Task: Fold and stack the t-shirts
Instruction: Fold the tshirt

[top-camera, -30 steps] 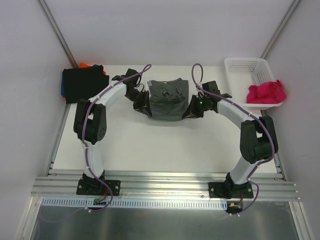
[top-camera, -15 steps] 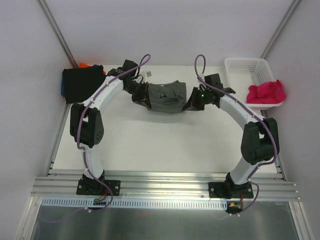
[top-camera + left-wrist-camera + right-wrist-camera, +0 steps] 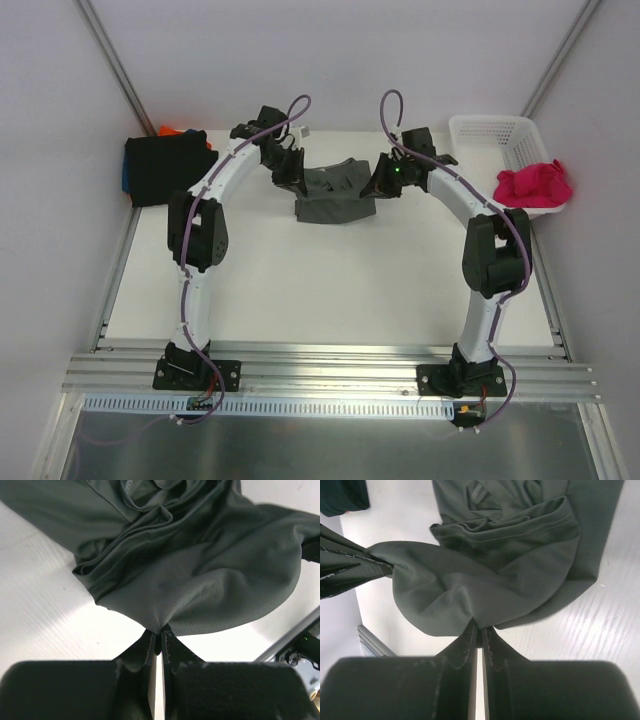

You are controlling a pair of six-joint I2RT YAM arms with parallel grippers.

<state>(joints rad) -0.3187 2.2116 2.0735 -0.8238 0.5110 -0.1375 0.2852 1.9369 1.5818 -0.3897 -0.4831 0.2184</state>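
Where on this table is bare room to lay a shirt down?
The table's near half is bare, bordered by the dark grey t-shirt, the left arm, the right arm and the rail. The far edge is crowded: black stack left, shirt centre, basket right.

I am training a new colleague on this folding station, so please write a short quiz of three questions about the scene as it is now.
1. True or false: the left hand and the right hand are both shut on the dark grey t-shirt.
2. Where does the pink t-shirt lie? A) on the bare tabletop B) in the white basket C) in the left hand
3. Fill in: the top shirt of the folded stack at the far left is ____.
Key: 1 true; 2 B; 3 black.
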